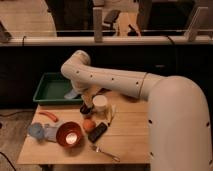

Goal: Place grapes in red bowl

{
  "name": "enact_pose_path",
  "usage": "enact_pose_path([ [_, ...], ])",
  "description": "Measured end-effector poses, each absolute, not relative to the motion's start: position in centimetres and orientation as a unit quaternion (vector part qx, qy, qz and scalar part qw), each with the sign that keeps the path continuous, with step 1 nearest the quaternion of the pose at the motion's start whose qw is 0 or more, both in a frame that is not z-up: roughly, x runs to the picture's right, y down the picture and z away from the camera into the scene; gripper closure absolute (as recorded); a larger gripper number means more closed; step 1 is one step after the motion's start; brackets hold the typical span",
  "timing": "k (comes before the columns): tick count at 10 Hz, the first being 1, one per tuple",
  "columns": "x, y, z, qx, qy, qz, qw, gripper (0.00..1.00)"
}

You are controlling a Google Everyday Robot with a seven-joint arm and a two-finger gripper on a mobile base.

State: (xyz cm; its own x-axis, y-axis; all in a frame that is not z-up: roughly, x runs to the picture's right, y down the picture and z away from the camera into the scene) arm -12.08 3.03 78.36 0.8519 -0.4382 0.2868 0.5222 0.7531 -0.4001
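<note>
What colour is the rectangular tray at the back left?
The tray is green, as the camera view shows. The claw hangs just left of the white cup.

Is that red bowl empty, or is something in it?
Empty: the red bowl shows only its bare inside; the gripper is over the grapes behind it.
</note>
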Motion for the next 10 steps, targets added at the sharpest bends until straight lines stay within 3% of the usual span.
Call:
enact_pose_path([
  [10, -10.1, 4.9, 83.7, -0.267, -0.109, -0.184, 0.940, 0.20],
])
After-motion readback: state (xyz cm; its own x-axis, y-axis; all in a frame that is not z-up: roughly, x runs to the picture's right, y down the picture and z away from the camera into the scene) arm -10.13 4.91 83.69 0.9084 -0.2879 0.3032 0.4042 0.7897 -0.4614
